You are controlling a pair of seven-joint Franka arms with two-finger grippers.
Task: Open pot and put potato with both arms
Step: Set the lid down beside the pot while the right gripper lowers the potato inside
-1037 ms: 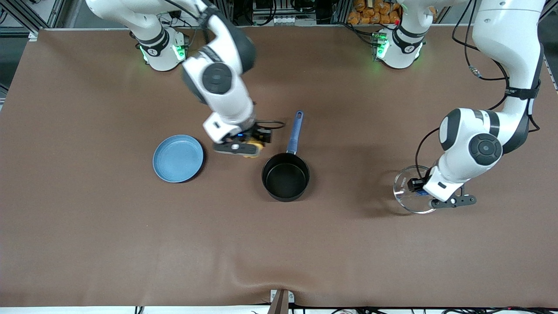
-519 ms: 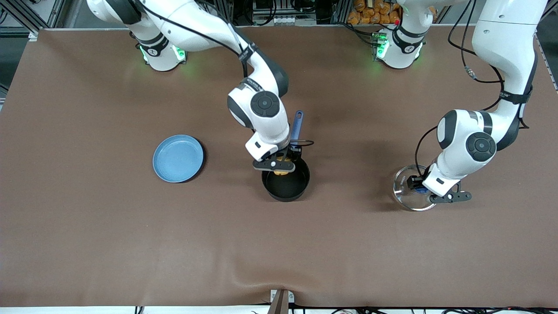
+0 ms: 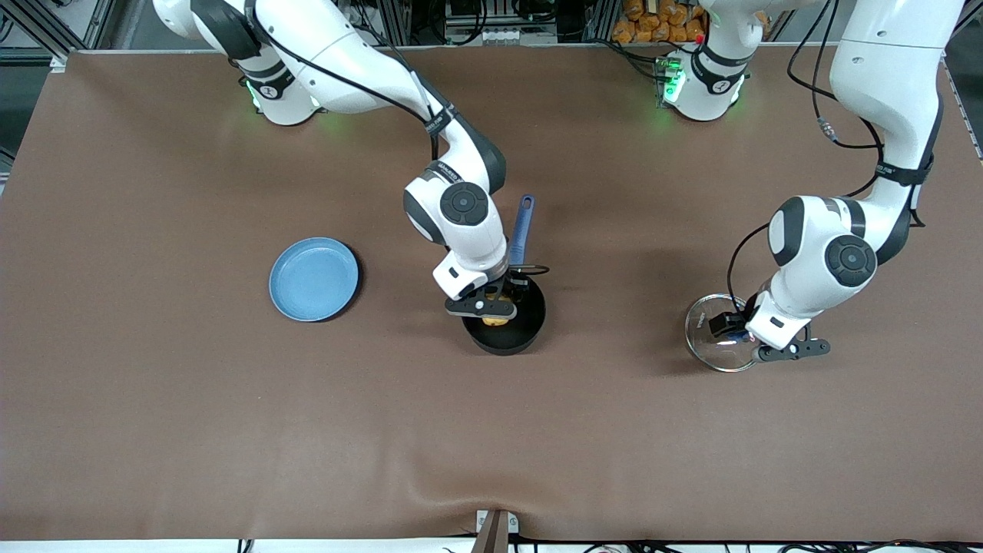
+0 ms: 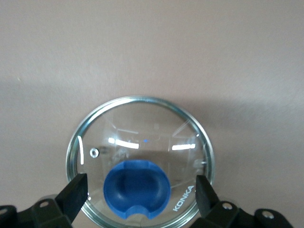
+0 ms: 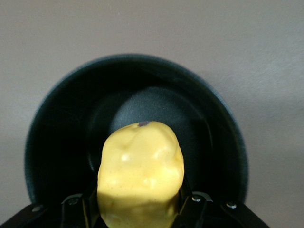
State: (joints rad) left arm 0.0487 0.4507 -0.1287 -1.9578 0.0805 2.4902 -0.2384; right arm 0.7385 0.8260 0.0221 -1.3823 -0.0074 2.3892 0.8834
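Note:
The black pot stands uncovered mid-table, its blue handle pointing toward the robots' bases. My right gripper hangs low over the pot's mouth, shut on the yellow potato. In the right wrist view the potato sits between the fingers above the pot's dark inside. The glass lid lies on the table toward the left arm's end. My left gripper is open just over it, its fingers standing clear on either side of the blue knob.
A flat blue plate lies on the brown cloth toward the right arm's end, about level with the pot. The cloth is bare near the table's front edge.
The right arm carried the potato from beside the plate to over the pot and lowered it. The left gripper sank with the lid, then let go of the knob and opened.

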